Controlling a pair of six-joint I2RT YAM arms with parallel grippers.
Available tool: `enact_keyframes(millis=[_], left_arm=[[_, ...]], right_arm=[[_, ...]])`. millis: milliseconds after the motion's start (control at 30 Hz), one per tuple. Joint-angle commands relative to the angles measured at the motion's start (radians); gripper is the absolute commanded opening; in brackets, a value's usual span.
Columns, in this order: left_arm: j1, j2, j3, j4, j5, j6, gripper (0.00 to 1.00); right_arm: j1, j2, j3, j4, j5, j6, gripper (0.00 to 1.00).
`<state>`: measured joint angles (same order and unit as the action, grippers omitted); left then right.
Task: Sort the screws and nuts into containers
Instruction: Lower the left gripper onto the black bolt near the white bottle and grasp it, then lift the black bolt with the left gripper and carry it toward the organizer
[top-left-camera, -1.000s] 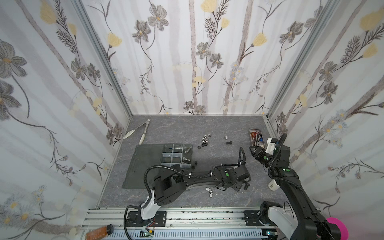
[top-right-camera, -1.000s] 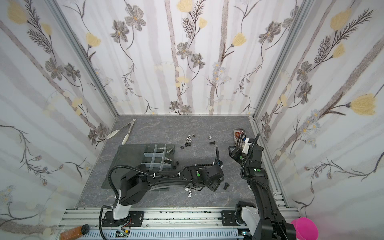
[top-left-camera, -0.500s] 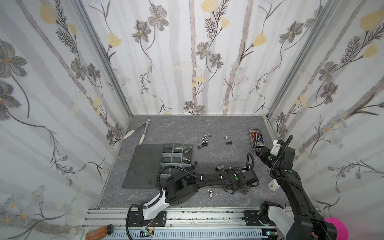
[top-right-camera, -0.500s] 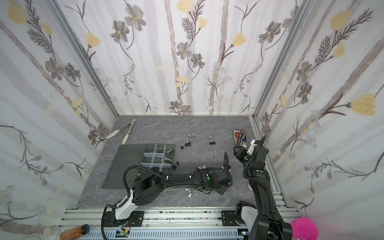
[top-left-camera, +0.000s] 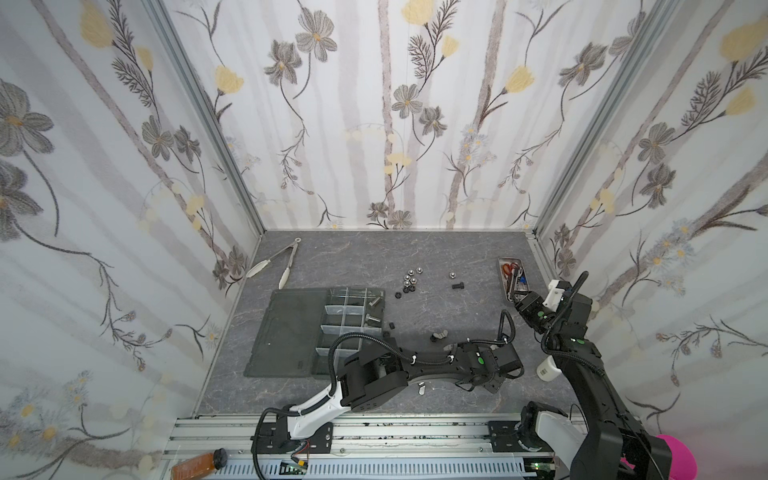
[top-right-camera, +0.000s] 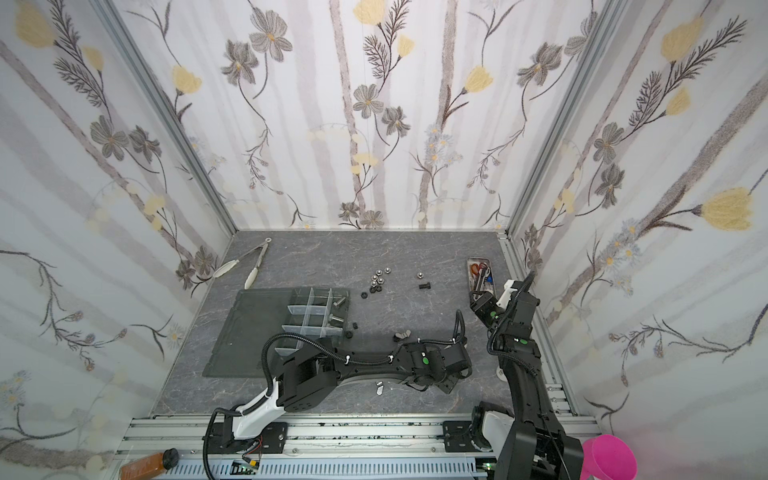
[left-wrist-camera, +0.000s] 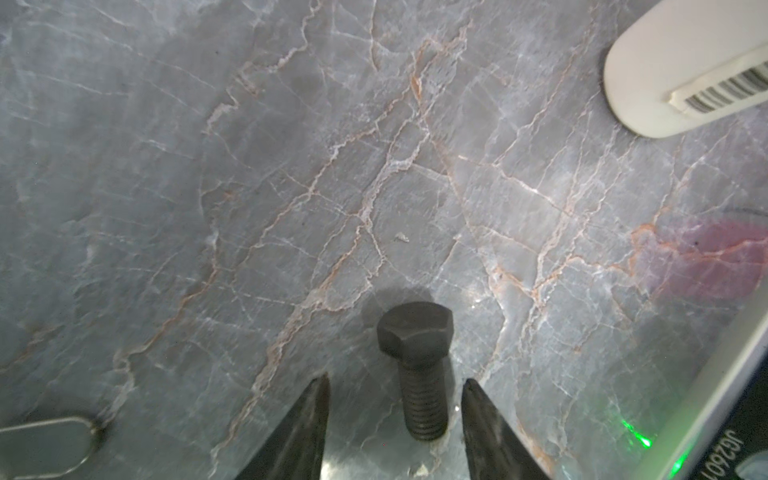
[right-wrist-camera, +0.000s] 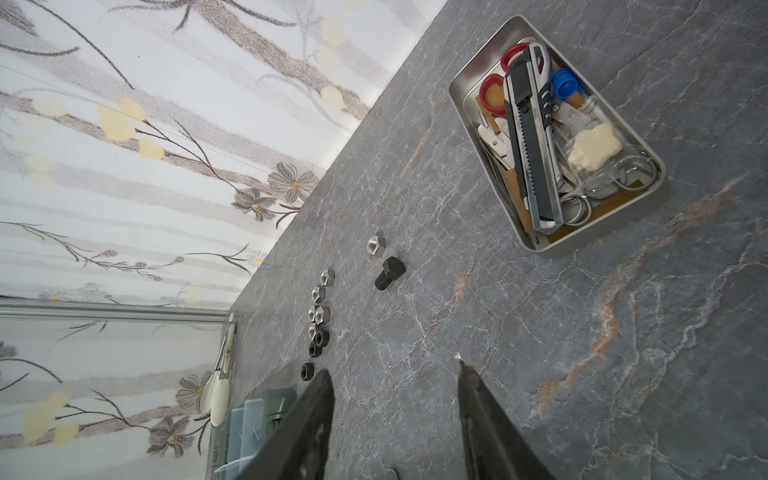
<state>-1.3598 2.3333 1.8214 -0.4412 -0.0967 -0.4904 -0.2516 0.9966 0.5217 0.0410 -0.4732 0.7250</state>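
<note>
Plainly, the sorting looks barely begun. Nearest the front edge of the desk (top-left-camera: 249, 395) a silver wing nut (top-left-camera: 422, 387) lies loose. Just beyond it the left gripper (left-wrist-camera: 395, 399) sits low over a black screw (left-wrist-camera: 417, 365) lying flat. Its jaws stand narrowly apart on either side of the threaded shank, with a strip of desk showing on each side, so nothing is gripped (in both top views the wrist hides this screw).

A second wing nut (top-left-camera: 439, 334) lies a little farther in. 2 small black pieces (top-left-camera: 390, 325) sit just beside the organiser tray (top-left-camera: 286, 332); they are too small to name as nut or screw. In the tray's cells (top-left-camera: 353, 309), 2 silver screws (top-left-camera: 372, 319) show in the column nearest the loose parts. No nuts can be made out in any cell, though the left arm covers the nearest ones.

The right gripper (right-wrist-camera: 392, 370) hangs above bare desk on the right side, jaws apart with nothing between them. Farther back lie a cluster of silver and black nuts (right-wrist-camera: 322, 314), a lone silver nut (right-wrist-camera: 376, 245) and another black screw (right-wrist-camera: 388, 272), all unsorted.

By that reckoning, 2 parts are done and well over 10 remain, with the screw under the left jaws the likely next one.
</note>
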Motion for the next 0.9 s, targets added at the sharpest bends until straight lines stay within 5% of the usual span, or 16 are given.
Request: enact_keyframes(millis=[0, 500, 867], left_arm=[[-0.001, 0.021, 0.027, -0.036, -0.028, -0.001, 0.5], [-0.004, 0.03, 0.021, -0.051, -0.064, 0.006, 0.21], [0.002, -0.059, -0.031, -0.015, -0.1, 0.008, 0.13]], right_arm=[[-0.004, -0.002, -0.004, 0.043, -0.012, 0.004, 0.5], [-0.007, -0.009, -0.013, 0.051, -0.021, 0.007, 0.5], [-0.008, -0.017, -0.014, 0.049, -0.03, 0.008, 0.5]])
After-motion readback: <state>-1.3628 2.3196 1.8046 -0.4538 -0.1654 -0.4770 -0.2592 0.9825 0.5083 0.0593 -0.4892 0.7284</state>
